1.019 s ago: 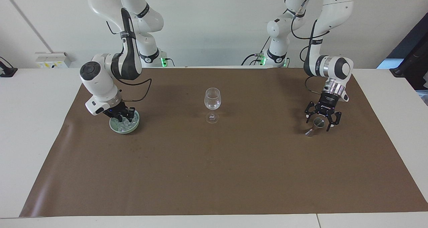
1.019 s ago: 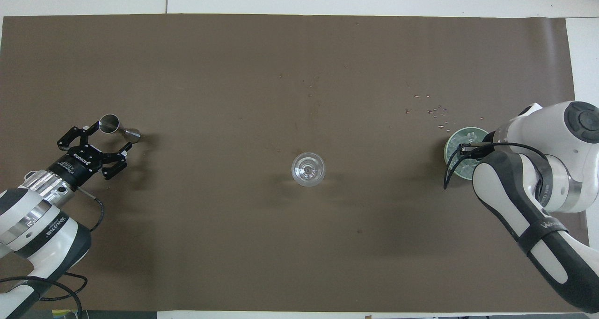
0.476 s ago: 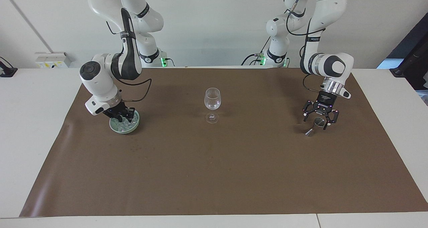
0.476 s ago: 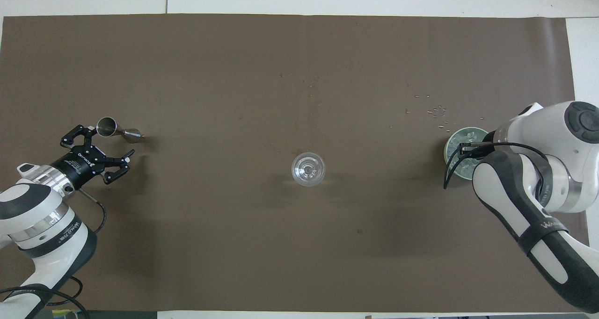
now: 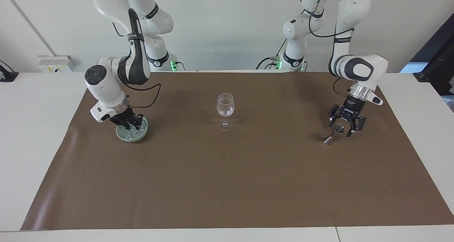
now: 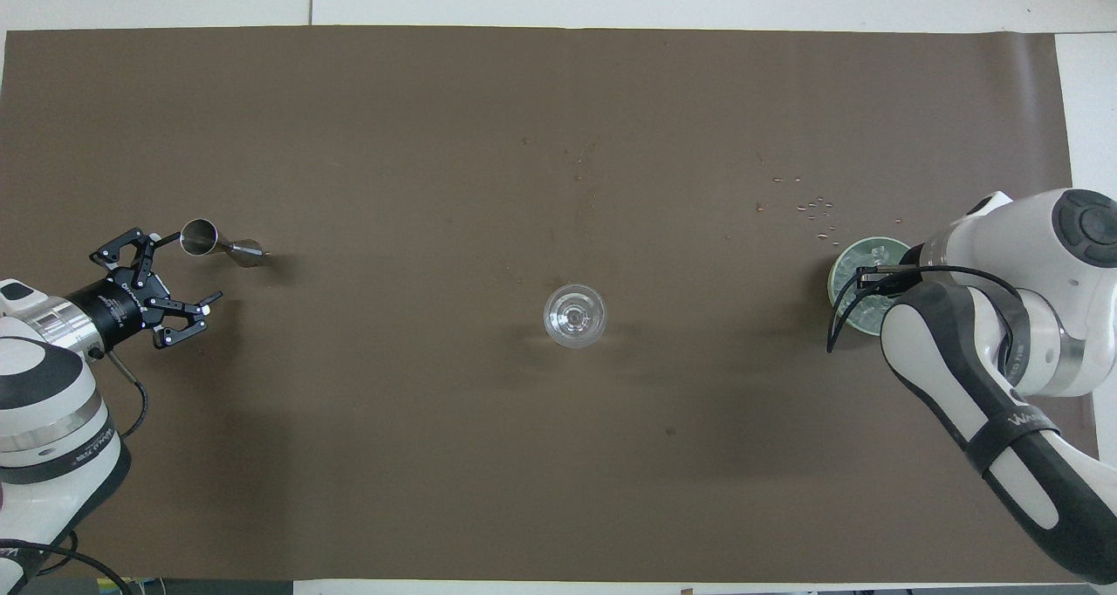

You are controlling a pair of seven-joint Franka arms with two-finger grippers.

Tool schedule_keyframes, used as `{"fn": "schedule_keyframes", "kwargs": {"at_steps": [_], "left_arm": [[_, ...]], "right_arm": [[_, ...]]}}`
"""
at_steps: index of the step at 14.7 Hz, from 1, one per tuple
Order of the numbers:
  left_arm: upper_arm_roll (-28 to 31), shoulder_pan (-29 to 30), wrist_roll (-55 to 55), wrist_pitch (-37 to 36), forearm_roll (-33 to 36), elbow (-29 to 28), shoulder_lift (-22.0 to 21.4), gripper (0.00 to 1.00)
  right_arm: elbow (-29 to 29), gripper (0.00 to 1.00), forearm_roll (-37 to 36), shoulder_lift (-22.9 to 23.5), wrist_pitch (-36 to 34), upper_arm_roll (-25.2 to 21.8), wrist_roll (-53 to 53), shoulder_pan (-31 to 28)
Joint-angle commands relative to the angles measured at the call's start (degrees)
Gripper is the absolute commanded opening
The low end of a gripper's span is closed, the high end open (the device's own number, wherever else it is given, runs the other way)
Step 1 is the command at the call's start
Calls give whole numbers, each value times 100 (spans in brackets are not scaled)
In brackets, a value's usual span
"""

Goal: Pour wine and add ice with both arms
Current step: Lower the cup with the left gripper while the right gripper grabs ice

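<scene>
**Dial:** overhead view, wine glass at the centre, 12 o'clock pointing away from the robots.

1. Table (image 5: 35, 128): white, covered over most of its top by a brown mat (image 5: 227, 181).
2. Wine glass (image 5: 225, 105): clear, stemmed, upright at the middle of the mat. No hand is near it.
3. Bowl (image 5: 133, 139): pale green, at 3 o'clock of the glass, toward the right arm's end of the table and well apart from the glass.
4. Ice (image 5: 132, 131): small clear chunks heaped inside the bowl.
5. Specks (image 6: 812, 207): small pale marks scattered on the mat at about 11 o'clock of the bowl, near it.
6. Measuring cup (image 5: 339, 129): small, metal, double-ended, at 9 o'clock of the glass, toward the left arm's end of the table. One end rests on the mat and the open mouth is uppermost.
7. Right hand (image 5: 131, 123): lowered into the bowl, down among the ice. It is about half open; whether it holds a chunk cannot be told.
8. Left hand (image 5: 343, 125): spread wide open, gripping nothing, low beside the measuring cup. In the facing view the cup's mouth shows between its fingers. Contact cannot be told.
</scene>
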Motion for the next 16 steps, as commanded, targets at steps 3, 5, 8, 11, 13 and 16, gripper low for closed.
{"fn": "schedule_keyframes", "kwargs": {"at_steps": [3, 5, 8, 11, 13, 16], "left_arm": [[2, 559, 9, -980, 1953, 669, 17, 100], [2, 613, 0, -1620, 3138, 1151, 69, 100], [-6, 561, 0, -2614, 4941, 2056, 166, 100], [-41, 246, 53, -3632, 6270, 2988, 316, 100], [-33, -71, 71, -4161, 6641, 3420, 307, 100], [-50, -476, 552, -4777, 7029, 3938, 219, 100]], "right_arm": [[-132, 34, 53, -90, 126, 31, 67, -19], [-176, 26, 53, -99, 144, 31, 50, -19], [-158, 10, 53, -99, 135, 31, 50, -19], [17, 9, 44, -73, -84, 31, 41, -1], [315, 9, 35, -55, -443, 40, 41, 16], [851, 9, 27, -116, -1155, 179, 50, 77]]}}
